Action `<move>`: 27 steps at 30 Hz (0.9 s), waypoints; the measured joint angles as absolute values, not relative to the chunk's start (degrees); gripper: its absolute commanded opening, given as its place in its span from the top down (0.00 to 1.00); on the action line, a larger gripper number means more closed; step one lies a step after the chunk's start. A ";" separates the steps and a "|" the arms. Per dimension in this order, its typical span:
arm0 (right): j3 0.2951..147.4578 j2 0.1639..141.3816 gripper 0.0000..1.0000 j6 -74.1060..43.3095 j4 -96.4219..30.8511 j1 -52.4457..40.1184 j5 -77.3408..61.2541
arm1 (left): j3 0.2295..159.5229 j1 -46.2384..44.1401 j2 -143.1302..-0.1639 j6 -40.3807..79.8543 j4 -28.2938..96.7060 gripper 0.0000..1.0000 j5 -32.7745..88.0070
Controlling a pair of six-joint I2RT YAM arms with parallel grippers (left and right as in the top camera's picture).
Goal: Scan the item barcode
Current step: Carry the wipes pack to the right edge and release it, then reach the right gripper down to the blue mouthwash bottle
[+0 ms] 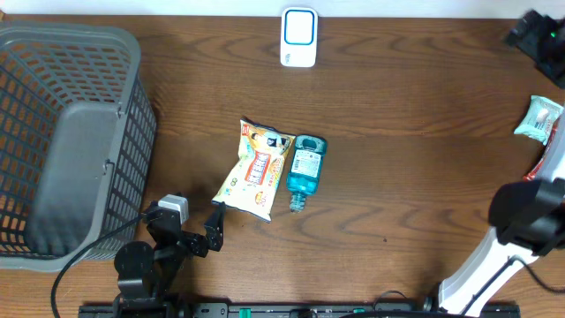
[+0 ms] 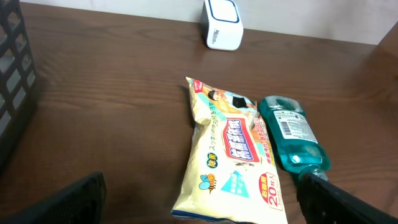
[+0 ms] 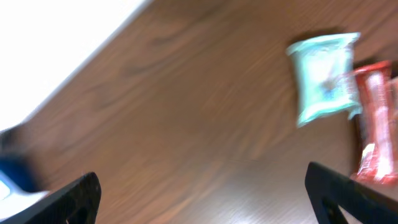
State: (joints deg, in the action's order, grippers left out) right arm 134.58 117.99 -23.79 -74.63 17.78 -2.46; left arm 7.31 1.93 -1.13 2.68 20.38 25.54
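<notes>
Yellow pack [image 2: 231, 155] lying just ahead of spread left fingers [image 2: 339, 202], right fingers [image 3: 68, 202] also apart

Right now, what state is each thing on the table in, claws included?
Snack bag: lying flat, print up.
Mouthwash bottle: on its side, barcode label up.
Scanner: standing upright.
Basket: upright.
Mint packet: lying flat.
Red packet: lying flat.
Left claw: open, empty.
Right claw: open, empty.
</notes>
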 measured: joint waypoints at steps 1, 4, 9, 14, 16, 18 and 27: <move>134.93 117.03 0.01 -25.43 -76.38 15.92 -3.11 | 7.31 1.93 -1.13 2.68 20.38 0.02 25.54; 134.96 116.31 0.01 -30.00 -81.28 9.78 -6.48 | 7.31 1.93 -1.13 2.68 20.38 0.02 25.54; 131.76 119.46 0.01 -33.32 -84.44 -0.21 -11.00 | 7.31 1.93 -1.13 2.68 20.38 0.02 25.54; 124.79 121.45 0.01 -31.97 -83.79 -12.38 -11.99 | 7.31 1.93 -1.13 2.68 20.40 0.02 25.54; 120.49 121.62 0.01 -31.53 -81.97 -17.06 -11.14 | 7.31 1.93 -1.13 2.68 20.40 0.02 25.54; 114.91 122.28 0.01 -31.22 -78.30 -22.81 -9.82 | 7.31 1.93 -1.13 2.68 20.38 0.02 25.54; 101.47 122.87 0.01 -37.67 -70.35 -35.70 3.79 | 7.31 1.93 -1.13 2.68 20.38 0.02 25.54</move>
